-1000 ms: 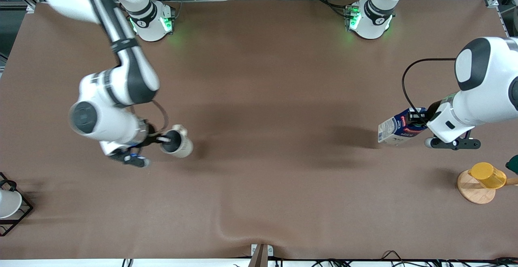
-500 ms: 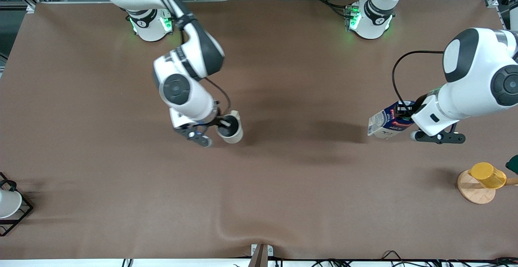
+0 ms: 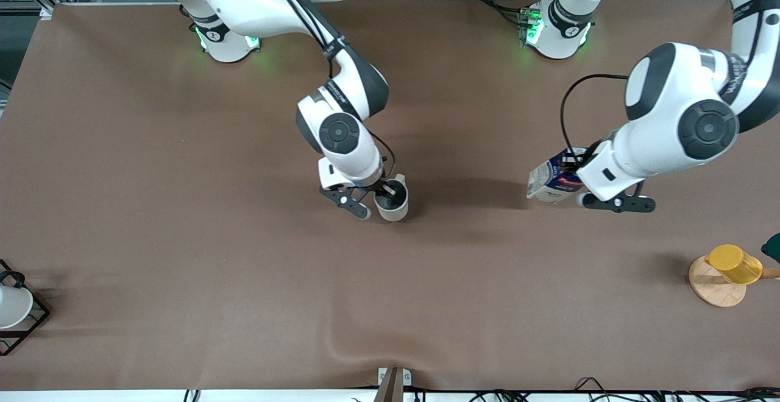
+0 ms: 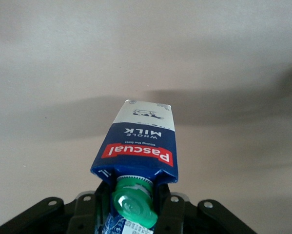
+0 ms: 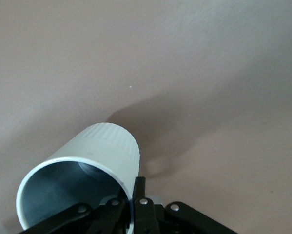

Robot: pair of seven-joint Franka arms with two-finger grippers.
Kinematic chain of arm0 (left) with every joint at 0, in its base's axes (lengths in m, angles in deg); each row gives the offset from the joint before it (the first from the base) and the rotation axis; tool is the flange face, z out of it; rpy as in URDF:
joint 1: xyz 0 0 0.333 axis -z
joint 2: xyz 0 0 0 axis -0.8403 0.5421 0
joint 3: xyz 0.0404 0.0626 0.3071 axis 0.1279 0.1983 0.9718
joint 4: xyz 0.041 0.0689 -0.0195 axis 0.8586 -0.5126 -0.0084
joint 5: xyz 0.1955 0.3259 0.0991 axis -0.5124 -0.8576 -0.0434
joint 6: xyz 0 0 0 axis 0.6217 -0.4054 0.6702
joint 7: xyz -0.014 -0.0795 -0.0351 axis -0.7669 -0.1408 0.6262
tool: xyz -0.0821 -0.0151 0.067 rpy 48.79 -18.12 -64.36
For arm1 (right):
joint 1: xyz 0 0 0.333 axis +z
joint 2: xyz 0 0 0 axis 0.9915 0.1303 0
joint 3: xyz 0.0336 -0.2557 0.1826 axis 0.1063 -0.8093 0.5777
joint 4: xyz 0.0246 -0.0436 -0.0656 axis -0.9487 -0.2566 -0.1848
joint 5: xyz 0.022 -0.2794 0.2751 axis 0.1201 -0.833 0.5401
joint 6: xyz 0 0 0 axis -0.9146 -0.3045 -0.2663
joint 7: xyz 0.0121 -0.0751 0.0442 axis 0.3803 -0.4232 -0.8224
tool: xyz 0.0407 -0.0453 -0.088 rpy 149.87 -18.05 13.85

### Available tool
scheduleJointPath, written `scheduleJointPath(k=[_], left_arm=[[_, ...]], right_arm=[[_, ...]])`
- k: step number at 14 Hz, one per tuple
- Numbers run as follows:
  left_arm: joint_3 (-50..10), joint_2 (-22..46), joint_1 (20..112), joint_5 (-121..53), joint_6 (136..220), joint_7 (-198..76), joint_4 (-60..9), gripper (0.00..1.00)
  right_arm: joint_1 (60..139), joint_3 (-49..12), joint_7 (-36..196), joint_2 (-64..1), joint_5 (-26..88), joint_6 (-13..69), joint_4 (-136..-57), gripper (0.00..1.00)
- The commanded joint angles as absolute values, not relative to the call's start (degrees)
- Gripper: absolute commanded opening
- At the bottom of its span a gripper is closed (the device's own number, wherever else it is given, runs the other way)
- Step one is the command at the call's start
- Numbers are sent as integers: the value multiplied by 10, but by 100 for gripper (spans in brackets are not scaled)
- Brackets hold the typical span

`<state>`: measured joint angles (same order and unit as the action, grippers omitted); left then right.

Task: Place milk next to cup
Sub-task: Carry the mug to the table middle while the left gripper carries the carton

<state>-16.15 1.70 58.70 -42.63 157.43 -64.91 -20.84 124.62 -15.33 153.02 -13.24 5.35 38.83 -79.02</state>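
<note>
1. Front view: the right gripper is over the middle of the table, its fingers closed on the rim of the cup, one inside the wall and one outside.
2. Right wrist view: the cup is pinched at its wall, and a shadow lies on the cloth apart from it. It looks lifted and a little tilted, though I cannot tell for sure that its base is clear of the table.
3. A rim pinch suits a mug too wide to span, which is likely why it is held this way.
4. The left gripper is over the table toward the left arm's end, fingers closed on the top of the milk.
5. Left wrist view: the milk juts out from the clamp with its green cap between the fingers. It is tilted only slightly off upright, off the table, with its shadow under it.
6. Milk and cup are well apart, with bare cloth between them.
7. My judgement: both things are mid-carry toward a meeting spot near the middle. The carton is already nearly upright for setting down.
8. A yellow cup on a wooden base stands nearer the front camera than the milk, clear of both paths.
</note>
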Motion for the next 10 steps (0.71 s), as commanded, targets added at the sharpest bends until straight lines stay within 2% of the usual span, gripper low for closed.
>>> scheduleJointPath(k=[1,4,5,6,7,10], left_arm=[[-171,20,585,-412,1566,-664,-207,25],[-171,29,588,-375,1565,-689,-206,25],[-171,29,598,-373,1566,-700,-204,25],[-171,31,610,-373,1566,-715,-202,26],[-170,35,632,-373,1566,-746,-202,25],[-170,51,672,-375,1566,-809,-179,25]], right_arm=[[1257,-162,1546,-109,57,388,-767,0],[1257,-162,1546,-103,58,388,-766,3],[1254,-162,1546,-104,58,388,-766,35],[1251,-162,1548,-105,58,384,-765,86],[1257,-162,1544,-108,55,382,-765,100],[1251,-162,1543,-117,60,373,-761,100]])
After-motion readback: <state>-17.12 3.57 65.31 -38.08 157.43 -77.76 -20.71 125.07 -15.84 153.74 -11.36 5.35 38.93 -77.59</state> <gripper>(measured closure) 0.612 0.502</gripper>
